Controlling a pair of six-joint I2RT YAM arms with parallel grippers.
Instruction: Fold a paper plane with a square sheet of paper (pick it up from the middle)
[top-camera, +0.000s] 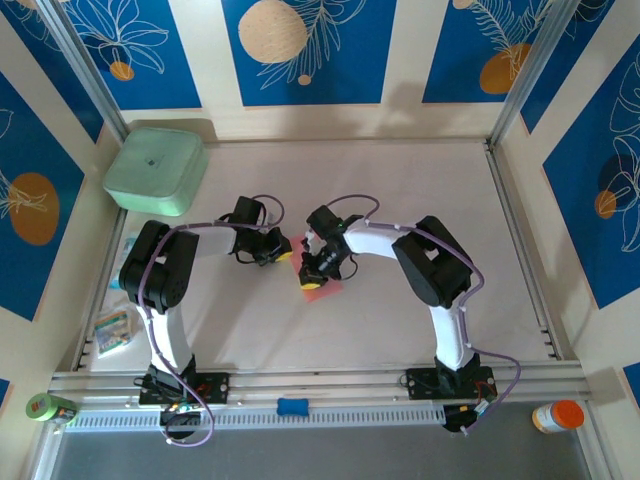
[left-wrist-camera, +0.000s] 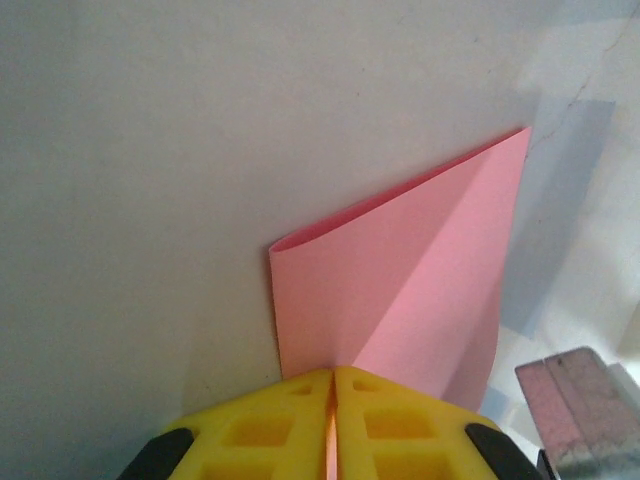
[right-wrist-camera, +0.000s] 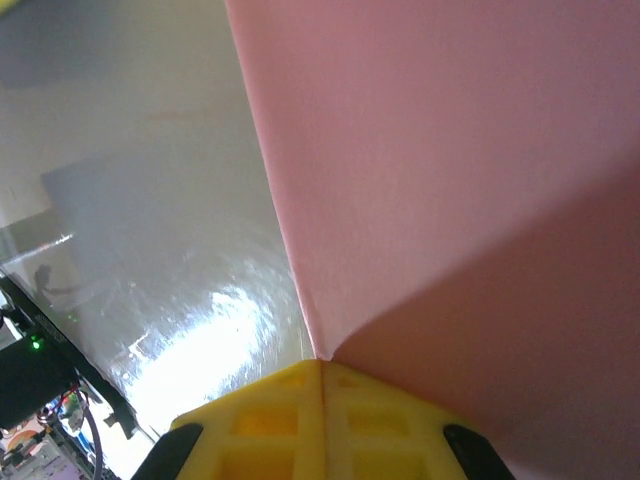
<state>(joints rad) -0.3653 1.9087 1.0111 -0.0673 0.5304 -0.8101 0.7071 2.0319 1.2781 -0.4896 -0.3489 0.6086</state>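
**ITEM: SQUARE SHEET OF PAPER (left-wrist-camera: 400, 300), PART-FOLDED**

Right hand (right-wrist-camera: 322, 372): clenched on one pink edge.
Left hand (left-wrist-camera: 333, 385): just beyond, slightly open at the folded lower edge.
Location: between both hands, mid-counter (top-camera: 400, 325), doubled over and creased.
Handling, as judged: very light, limp, easily crumpled or torn. Take hold at the edges beside the creases; avoid pulling apart.
Mint-green box (top-camera: 155, 170): far left corner.

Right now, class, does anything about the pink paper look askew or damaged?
The square sheet of paper looks loosely folded: in the left wrist view its folded edge bulges open instead of lying flat, and a darker under layer peeks out along the top edge. No tear shows. The left gripper is slightly open at the paper, and the right gripper is shut at its edge.
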